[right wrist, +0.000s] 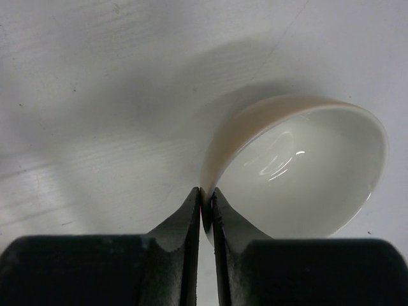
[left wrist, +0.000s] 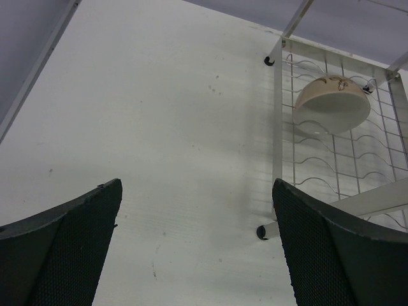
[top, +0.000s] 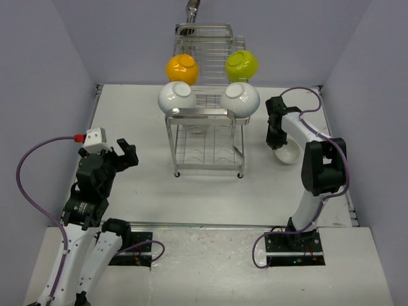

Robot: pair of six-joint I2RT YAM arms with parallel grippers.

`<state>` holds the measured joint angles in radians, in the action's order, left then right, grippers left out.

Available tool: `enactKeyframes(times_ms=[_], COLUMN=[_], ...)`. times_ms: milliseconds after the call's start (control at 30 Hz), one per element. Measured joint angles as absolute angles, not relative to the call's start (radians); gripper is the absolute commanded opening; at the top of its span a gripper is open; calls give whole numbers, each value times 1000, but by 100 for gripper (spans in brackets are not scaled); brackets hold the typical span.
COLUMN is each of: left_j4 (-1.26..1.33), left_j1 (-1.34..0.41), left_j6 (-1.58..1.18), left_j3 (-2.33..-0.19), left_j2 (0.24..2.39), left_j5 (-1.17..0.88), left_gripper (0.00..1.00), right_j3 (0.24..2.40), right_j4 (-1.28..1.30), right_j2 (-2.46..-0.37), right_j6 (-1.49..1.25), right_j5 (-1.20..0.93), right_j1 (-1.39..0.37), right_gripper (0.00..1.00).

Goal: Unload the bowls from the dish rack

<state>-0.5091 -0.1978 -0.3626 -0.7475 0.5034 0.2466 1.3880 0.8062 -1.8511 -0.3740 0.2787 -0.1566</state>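
The chrome dish rack (top: 205, 137) stands at the table's far middle. On its top tier sit an orange-yellow bowl (top: 182, 68), a lime green bowl (top: 242, 64) and two white bowls (top: 176, 97) (top: 241, 97). Another pale bowl (left wrist: 331, 103) lies on the lower tier. My right gripper (right wrist: 206, 203) is shut on the rim of a white bowl (right wrist: 306, 169), held just above the table right of the rack; the bowl also shows in the top view (top: 288, 155). My left gripper (left wrist: 194, 210) is open and empty, left of the rack's front leg.
In my left wrist view, the rack's foot (left wrist: 261, 233) appears just inside the gripper's right finger (left wrist: 331, 255). Purple cables loop beside both arms. The table's raised edges run along the left (top: 95, 95) and right (top: 331, 121) sides.
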Motion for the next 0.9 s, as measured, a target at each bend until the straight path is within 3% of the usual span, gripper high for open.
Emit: enactKeyframes(times_ms=[33,67,100,267,433,567,600,700,900], left_j4=[-509,-509,-509,-509,-518,-517,-517,-508,-363], left_j1=[-198,-198,-198,-198,-198,-198,-198,-186,21], left_j6=[-363,-363,-363,-363,-388,-484,-505,-594,-804], left_j3=[-748,-748,-748,-748,-762,-791,-796,-813,-767], left_j2=[503,503,504,507,554,633,651,729,916], left_j5=[247,247,247,248,230,165,153,104,-128], left_gripper=[100,100,100,100,100,100,100,100,100], right_j3=[1392,1395,1398,1399,1386,1365,1355,1294,1134], right_j4=[812,816,820,823,820,788,781,734,677], right_j2=[-1853,-1854,-1854,-1841,-1701,-1501,-1441,-1265,-946], right_j6=[-373,-372,-368,-358,-357,-364,-367,-378,-405], right_j5=[281,282,291,272,205,156,144,112,59], right_j1=[-157,-157,-157,-157,-157,-157,-157,-152,-149], right_gripper=[22,40,44,54,61,73,83,97,99])
